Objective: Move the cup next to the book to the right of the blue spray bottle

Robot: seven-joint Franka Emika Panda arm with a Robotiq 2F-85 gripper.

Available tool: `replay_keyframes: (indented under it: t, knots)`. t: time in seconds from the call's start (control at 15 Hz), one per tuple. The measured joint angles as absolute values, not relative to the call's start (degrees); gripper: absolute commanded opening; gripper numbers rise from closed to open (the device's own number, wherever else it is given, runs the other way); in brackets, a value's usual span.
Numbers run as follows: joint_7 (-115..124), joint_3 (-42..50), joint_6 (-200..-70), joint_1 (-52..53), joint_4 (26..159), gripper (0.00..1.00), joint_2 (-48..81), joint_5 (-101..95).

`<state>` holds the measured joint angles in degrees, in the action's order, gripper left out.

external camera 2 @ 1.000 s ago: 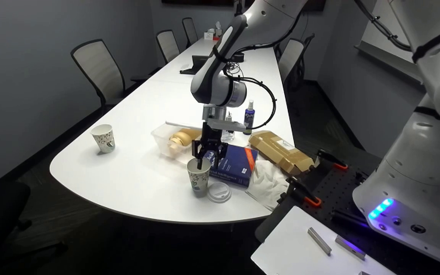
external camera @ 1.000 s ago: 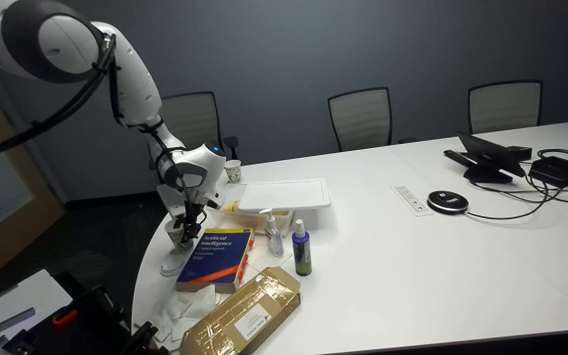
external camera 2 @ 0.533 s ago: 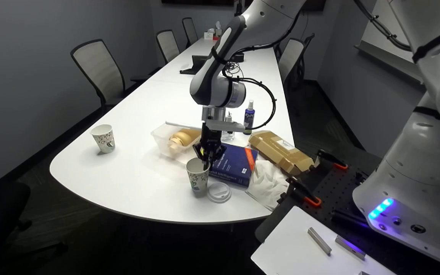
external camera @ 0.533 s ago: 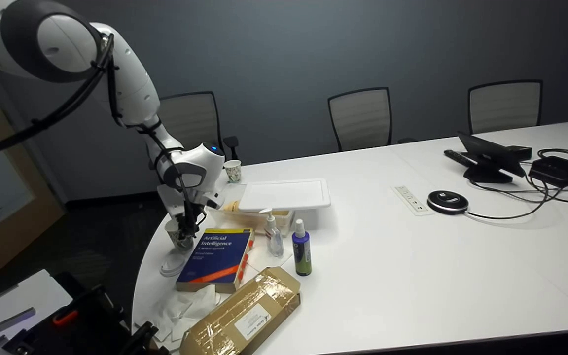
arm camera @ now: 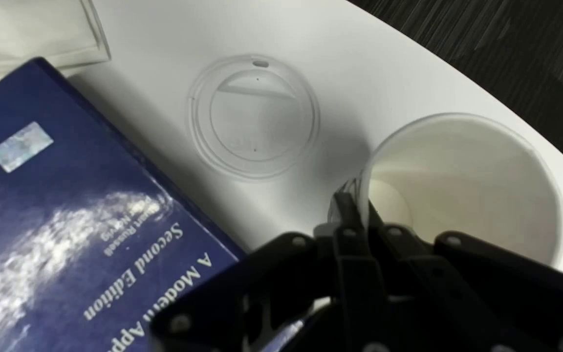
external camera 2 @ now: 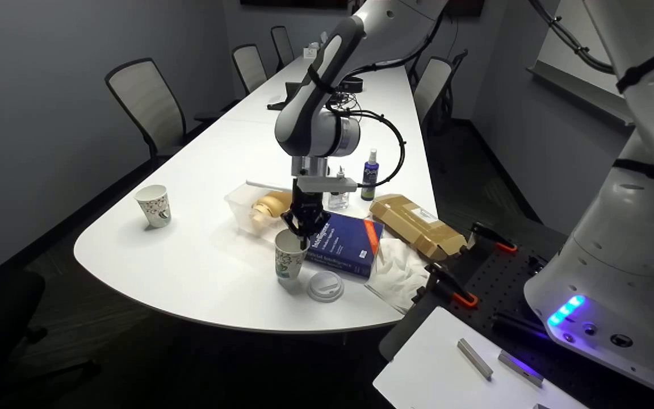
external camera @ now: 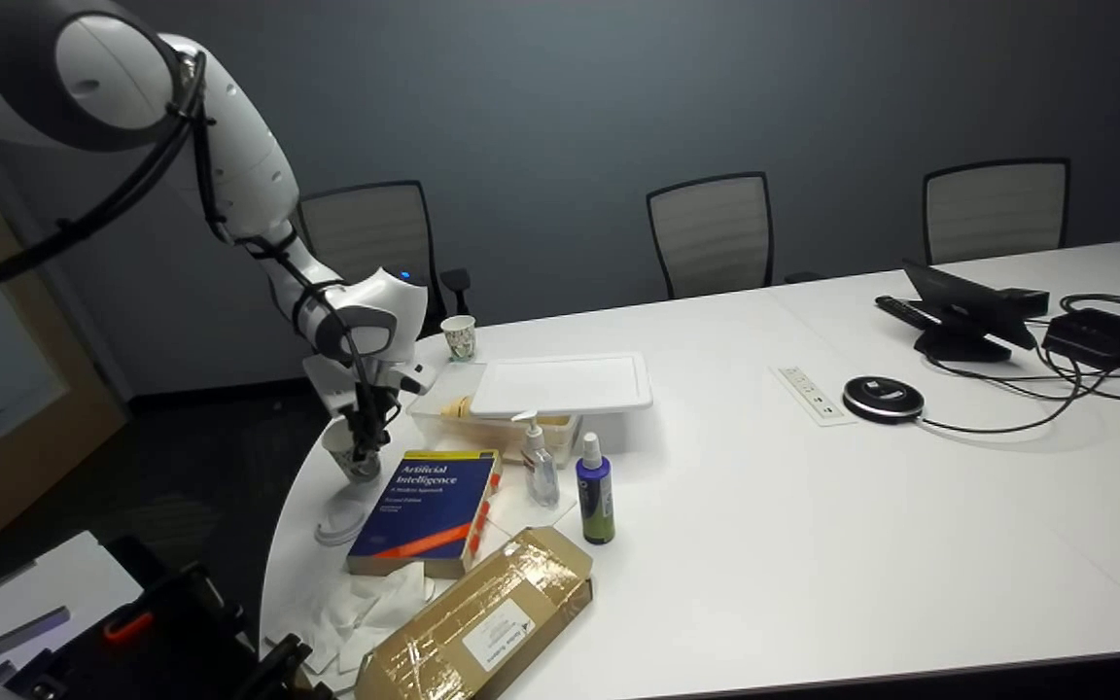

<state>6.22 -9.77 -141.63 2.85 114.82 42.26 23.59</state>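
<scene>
Arm (external camera: pixel 244 156) bent, tool (arm camera: pixel 363 210) pointing down, pinched

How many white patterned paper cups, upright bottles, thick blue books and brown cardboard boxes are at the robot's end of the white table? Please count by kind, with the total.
White patterned paper cups: 2 (gripped cup, free cup)
Upright bottles: 2 (slim blue spray bottle, clear pump bottle)
Thick blue book: 1
Brown cardboard box: 1
Total: 6

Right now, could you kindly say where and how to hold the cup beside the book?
I'd suggest gripping the cup by its rim, from above, on the side facing the book: the upturned, open mouth lets the gripper straddle the thin wall there, as it does now.
</scene>
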Motion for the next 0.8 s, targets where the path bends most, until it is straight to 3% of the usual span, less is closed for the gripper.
replay_keyframes:
  t: [0.4,0.8]
  knots:
    - [11.6,-8.2,-141.4,4.3,118.8,0.01,31.5,22.9]
    - [12.8,-0.4,-137.7,0.6,120.7,0.01,21.2,21.7]
